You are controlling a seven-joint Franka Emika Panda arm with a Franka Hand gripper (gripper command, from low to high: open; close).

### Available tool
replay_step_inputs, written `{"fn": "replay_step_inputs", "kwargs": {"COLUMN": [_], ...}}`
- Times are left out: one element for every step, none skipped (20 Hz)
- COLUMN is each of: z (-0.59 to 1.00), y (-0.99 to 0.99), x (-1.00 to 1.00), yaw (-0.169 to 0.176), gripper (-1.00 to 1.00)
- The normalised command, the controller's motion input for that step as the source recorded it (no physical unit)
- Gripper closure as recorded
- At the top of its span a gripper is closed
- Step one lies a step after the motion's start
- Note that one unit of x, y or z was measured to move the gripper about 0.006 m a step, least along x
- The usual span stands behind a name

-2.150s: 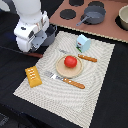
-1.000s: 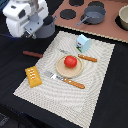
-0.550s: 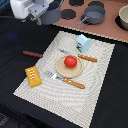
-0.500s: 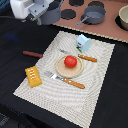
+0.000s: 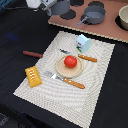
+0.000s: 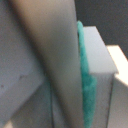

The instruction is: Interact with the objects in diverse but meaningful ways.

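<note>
Only a white sliver of the arm (image 5: 39,4) shows at the top edge of the exterior view, and the wrist view is filled by blurred grey surfaces and a teal strip, but the gripper is shut, holding the grey pot

Closest to hand, by my judgement, is the grey pot (image 5: 59,6) held in the gripper, in the air. A good grasp there means keeping it held squarely, without nudging the second pot (image 5: 94,13) beside it. Both pots look empty; a pale bowl (image 5: 123,18) sits at the counter's far end, contents hidden

Further out, on the woven mat (image 5: 95,87), the tan round plate (image 5: 68,67) holds the small red tomato (image 5: 70,61), sitting near its middle. Orange-handled cutlery (image 5: 74,83) lies just beside the plate, the pale blue-white carton (image 5: 83,42) stands upright beyond it, the ridged yellow-orange block (image 5: 33,77) rests on the mat's corner, and the brown sausage (image 5: 32,54) lies off the mat on the dark table
</note>
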Motion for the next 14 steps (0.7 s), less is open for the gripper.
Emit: {"fn": "replay_step_inputs", "kwargs": {"z": [0.16,0.15,0.15,0.13,0.11,0.08,0.03,0.00,0.00,0.00,0.00,0.00,0.00,0.00], "y": [0.68,0.68,0.69,0.68,0.67,0.66,0.63,0.59,0.51,0.46,0.42,0.43,0.43,0.41], "x": [0.49,0.50,0.50,0.51,0.51,0.50,0.48,0.47,0.47,0.45,0.44,0.43,0.43,0.39], "yaw": [-0.079,-0.079,-0.077,-0.076,-0.076,-0.078,-0.080,-0.080,-0.080,-0.077,-0.076,-0.071,-0.068,-0.060], "gripper": [1.00,1.00,1.00,1.00,1.00,1.00,1.00,1.00,1.00,1.00,1.00,1.00,1.00,1.00]}}
